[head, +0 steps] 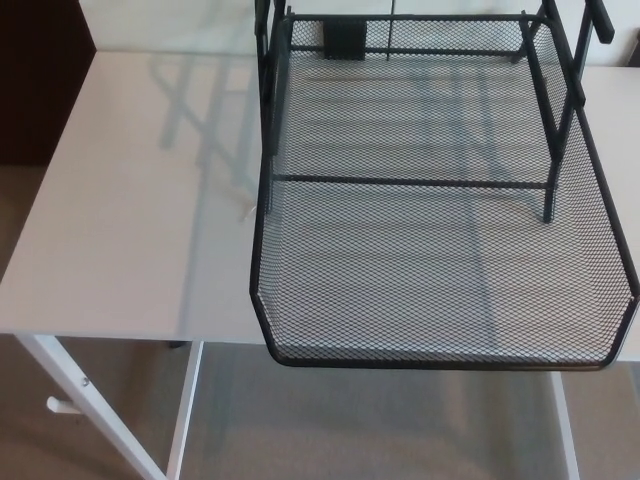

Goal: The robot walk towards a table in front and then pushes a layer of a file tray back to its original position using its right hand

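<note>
A black wire-mesh file tray layer (430, 260) is pulled out toward me, its front rim (440, 362) overhanging the white table's (130, 220) near edge. The tray's black frame posts (265, 100) stand at the left and right behind it, and the layer runs back between them. Neither of my hands shows in the head view.
White table legs (90, 410) angle down below the near edge over beige carpet. A dark piece of furniture (40, 80) stands at the far left beside the table. A small black block (345, 38) sits at the back of the tray.
</note>
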Tool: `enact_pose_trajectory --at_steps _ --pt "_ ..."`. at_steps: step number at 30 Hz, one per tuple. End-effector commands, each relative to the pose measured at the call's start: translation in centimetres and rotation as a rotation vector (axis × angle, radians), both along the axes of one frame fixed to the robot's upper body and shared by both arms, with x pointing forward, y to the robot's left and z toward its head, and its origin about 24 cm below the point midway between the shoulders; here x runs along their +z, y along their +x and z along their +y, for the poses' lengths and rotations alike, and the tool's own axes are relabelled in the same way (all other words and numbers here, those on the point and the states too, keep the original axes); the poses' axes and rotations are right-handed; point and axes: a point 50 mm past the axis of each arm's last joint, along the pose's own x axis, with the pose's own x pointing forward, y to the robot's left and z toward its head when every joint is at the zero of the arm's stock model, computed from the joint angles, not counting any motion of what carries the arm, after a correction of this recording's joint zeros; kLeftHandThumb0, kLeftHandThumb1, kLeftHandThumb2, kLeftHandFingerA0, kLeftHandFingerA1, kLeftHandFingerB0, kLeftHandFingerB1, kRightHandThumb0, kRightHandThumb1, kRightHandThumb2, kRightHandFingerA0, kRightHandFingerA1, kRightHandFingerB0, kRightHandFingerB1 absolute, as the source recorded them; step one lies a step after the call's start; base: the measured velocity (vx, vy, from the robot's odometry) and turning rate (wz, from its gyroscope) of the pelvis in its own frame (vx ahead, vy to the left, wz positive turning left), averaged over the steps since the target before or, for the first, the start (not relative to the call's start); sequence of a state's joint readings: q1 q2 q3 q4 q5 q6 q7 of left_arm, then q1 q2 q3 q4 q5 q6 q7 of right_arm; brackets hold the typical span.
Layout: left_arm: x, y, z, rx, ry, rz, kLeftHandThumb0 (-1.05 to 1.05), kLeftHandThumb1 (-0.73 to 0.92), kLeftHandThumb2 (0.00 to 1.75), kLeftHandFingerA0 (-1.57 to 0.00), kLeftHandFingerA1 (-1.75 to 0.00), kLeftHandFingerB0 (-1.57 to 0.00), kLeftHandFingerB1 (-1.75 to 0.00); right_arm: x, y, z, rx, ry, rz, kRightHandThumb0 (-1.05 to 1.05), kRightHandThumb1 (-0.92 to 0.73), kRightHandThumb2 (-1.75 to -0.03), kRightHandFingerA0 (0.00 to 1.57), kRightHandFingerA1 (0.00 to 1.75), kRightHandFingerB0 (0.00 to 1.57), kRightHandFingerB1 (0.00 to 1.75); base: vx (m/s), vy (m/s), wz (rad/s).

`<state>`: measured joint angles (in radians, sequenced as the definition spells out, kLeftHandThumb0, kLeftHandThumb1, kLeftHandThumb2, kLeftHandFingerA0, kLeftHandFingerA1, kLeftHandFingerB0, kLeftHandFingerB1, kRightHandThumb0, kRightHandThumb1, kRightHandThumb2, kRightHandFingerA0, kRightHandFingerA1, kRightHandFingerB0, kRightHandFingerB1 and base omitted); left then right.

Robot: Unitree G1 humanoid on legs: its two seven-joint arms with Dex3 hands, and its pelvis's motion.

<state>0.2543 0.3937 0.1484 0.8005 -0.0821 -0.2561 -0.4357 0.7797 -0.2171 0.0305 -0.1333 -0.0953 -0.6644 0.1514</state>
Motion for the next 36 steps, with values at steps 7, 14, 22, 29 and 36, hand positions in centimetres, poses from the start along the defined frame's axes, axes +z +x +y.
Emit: enact_pose_trajectory --at_steps 7,14,22,29,36 --pt "0.7 0.3 0.6 -0.055 0.054 -0.012 -0.45 0.41 0.70 -0.60 -0.52 -0.49 -0.48 9.2 -1.9 2.4 0.037 0.180 -0.506 -0.44 -0.59 -0.58 0.76 0.53 0.62 0.49 0.00 0.000 0.00" --pt "0.7 0.3 0.7 -0.004 0.024 0.005 -0.40 0.41 0.67 -0.62 -0.51 -0.52 -0.47 13.6 -2.3 4.4 0.080 0.221 -0.788 -0.48 -0.57 -0.58 0.73 0.57 0.61 0.47 0.00 0.000 0.00" --pt "1.1 0.6 0.6 -0.015 0.040 0.006 -0.41 0.41 0.67 -0.63 -0.51 -0.52 -0.48 16.0 0.0 6.1 0.070 -0.070 -1.031 -0.56 -0.57 -0.58 0.57 0.50 0.55 0.45 0.00 0.000 0.00" --pt "1.4 1.3 0.5 -0.045 0.050 -0.008 -0.43 0.41 0.69 -0.61 -0.51 -0.52 -0.48 13.7 4.3 7.5 0.193 -0.376 -0.800 -0.50 -0.48 -0.58 0.07 0.26 0.13 0.26 0.00 0.000 0.00" --pt "1.8 2.3 0.5 -0.079 0.076 -0.034 -0.44 0.41 0.69 -0.63 -0.52 -0.53 -0.48 12.1 8.2 8.1 0.222 -0.593 -0.721 -0.62 -0.37 -0.71 0.00 0.02 0.09 0.18 0.00 0.000 0.00"
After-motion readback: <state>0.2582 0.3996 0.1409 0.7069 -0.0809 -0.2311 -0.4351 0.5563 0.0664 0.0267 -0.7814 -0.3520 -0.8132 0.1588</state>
